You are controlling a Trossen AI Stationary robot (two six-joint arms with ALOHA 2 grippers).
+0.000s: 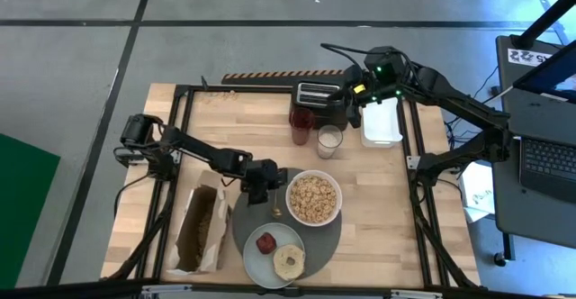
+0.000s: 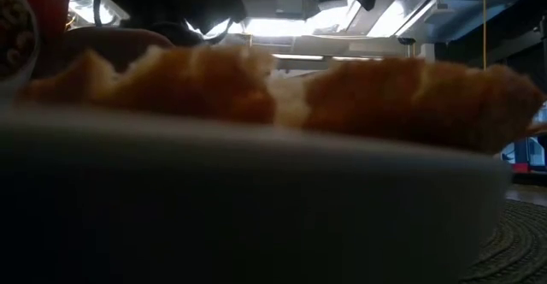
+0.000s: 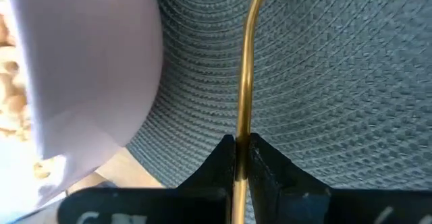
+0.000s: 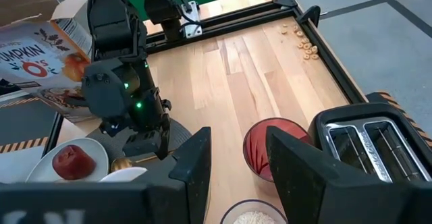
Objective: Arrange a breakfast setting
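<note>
The dark-grey round placemat (image 1: 247, 225) lies at the table's near middle. On it stand the white bowl (image 1: 313, 198), full of cereal, and the pale mint plate (image 1: 253, 261), which holds a bagel and a red piece of food. My left gripper (image 1: 259, 194) is over the mat's left part, beside the bowl, shut on the gold spoon (image 3: 246, 69). The spoon's bowl end (image 1: 277, 211) lies between the white bowl and the plate. My right gripper (image 1: 354, 112) is open and empty at the table's far side, by the toaster. My left gripper pinches the spoon's thin gold handle (image 3: 243, 133) between its two fingertips. The handle runs straight out from the fingers over the placemat (image 3: 337, 62), beside the white bowl's wall (image 3: 94, 62). The fingers point down at the mat. Whether the spoon's bowl end touches the mat, I cannot tell.
A black toaster (image 1: 317, 94), a red cup (image 1: 301, 119), a glass of milk (image 1: 329, 140) and a white tray (image 1: 382, 123) stand at the far side. An open cereal box (image 1: 200, 231) lies left of the mat. Loose cereal rings (image 4: 304, 42) lie by the black frame rail.
</note>
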